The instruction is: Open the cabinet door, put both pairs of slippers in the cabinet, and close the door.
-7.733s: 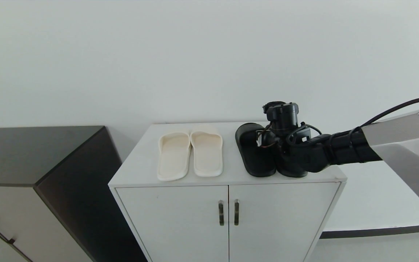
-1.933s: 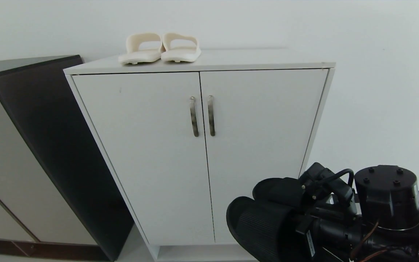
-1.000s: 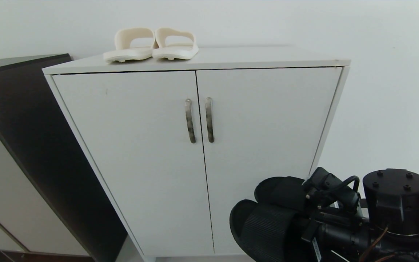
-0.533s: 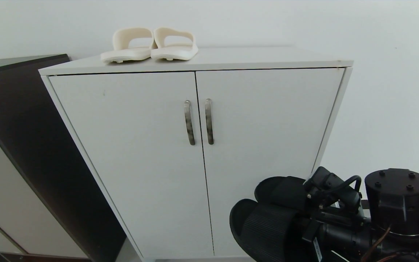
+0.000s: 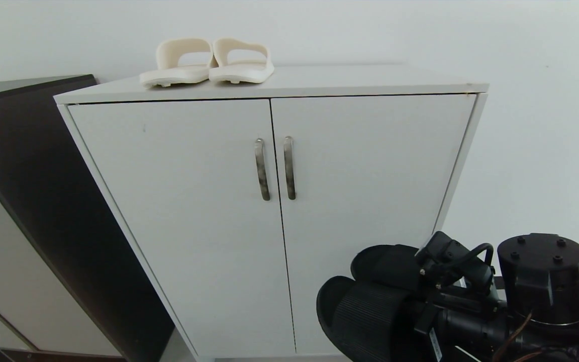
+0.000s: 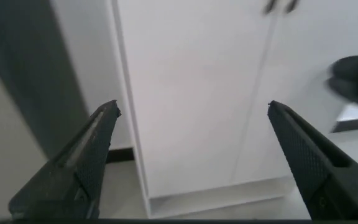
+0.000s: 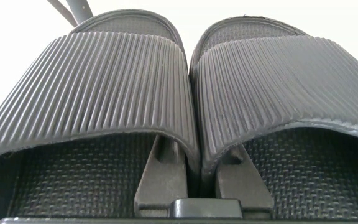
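Before the shut white cabinet (image 5: 194, 211), right claw (image 7: 199, 177) pinching black slippers (image 5: 370, 311), left claw (image 6: 192, 109) spread, wrist label (image 5: 432, 344) unreadable

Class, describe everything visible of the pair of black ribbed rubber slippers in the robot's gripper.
The pair of black slippers looks rubbery, with broad ribbed straps and textured footbeds. They are pressed side by side, held low before the closed white cabinet, near its right door. The right gripper pinches their inner walls together, one finger inside each.

The black slippers (image 5: 370, 311) (head view) run off the lower edge.
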Motion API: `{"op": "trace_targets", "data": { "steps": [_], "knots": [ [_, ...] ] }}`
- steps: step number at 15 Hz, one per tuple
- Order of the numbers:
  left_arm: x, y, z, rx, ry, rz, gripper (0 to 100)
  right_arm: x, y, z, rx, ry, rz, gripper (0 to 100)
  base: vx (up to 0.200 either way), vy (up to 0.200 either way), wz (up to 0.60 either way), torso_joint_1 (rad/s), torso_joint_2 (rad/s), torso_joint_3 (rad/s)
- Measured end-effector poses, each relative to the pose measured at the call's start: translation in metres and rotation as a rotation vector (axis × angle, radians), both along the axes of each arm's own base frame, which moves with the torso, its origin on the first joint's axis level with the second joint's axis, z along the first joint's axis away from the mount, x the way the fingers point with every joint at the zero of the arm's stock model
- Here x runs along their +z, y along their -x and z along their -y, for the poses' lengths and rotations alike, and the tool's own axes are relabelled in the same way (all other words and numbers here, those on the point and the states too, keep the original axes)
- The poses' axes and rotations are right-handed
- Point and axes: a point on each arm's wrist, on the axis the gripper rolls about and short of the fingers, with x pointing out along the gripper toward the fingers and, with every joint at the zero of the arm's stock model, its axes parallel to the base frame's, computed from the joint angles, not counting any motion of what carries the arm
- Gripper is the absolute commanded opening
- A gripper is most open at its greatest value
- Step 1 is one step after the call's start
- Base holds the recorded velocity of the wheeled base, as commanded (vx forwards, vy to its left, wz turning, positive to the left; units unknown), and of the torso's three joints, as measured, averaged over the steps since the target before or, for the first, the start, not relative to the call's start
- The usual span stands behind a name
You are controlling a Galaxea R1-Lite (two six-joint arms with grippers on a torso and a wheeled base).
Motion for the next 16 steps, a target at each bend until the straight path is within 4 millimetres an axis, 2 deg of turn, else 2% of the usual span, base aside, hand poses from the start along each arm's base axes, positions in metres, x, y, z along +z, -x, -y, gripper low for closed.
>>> {"op": "trace_targets", "data": {
  "steps": [3, 6, 8, 10, 14, 16],
  "knots": [
    [0.056, -0.02, 0.003, -0.151, 0.001, 0.01, 100, -0.001, -0.001, -0.001, 0.0, 0.002, -0.003, 0, 0.0, 0.0, 0.0, 0.0, 0.0, 0.0],
    [0.095, -0.057, 0.009, -0.318, 0.01, -0.021, 100, -0.001, -0.001, -0.001, 0.002, 0.002, -0.003, 0, 0.0, 0.0, 0.0, 0.0, 0.0, 0.0],
    [0.11, -0.083, 0.021, -0.413, 0.001, -0.05, 100, 0.002, -0.001, -0.001, -0.002, -0.015, 0.013, 0, 0.0, 0.0, 0.0, 0.0, 0.0, 0.0],
    [0.118, -0.103, 0.037, -0.425, -0.02, -0.053, 100, 0.002, -0.001, 0.0, -0.005, -0.016, 0.016, 0, 0.0, 0.0, 0.0, 0.0, 0.0, 0.0],
    [0.136, -0.128, 0.092, -0.503, -0.041, -0.051, 100, 0.004, -0.001, 0.0, -0.006, -0.019, 0.023, 0, 0.0, 0.0, 0.0, 0.0, 0.0, 0.0],
    [0.146, -0.135, 0.115, -0.671, 0.009, -0.073, 100, 0.005, 0.0, 0.001, -0.004, -0.021, 0.027, 0, 0.0, 0.0, 0.0, 0.0, 0.0, 0.0]
  ]
}}
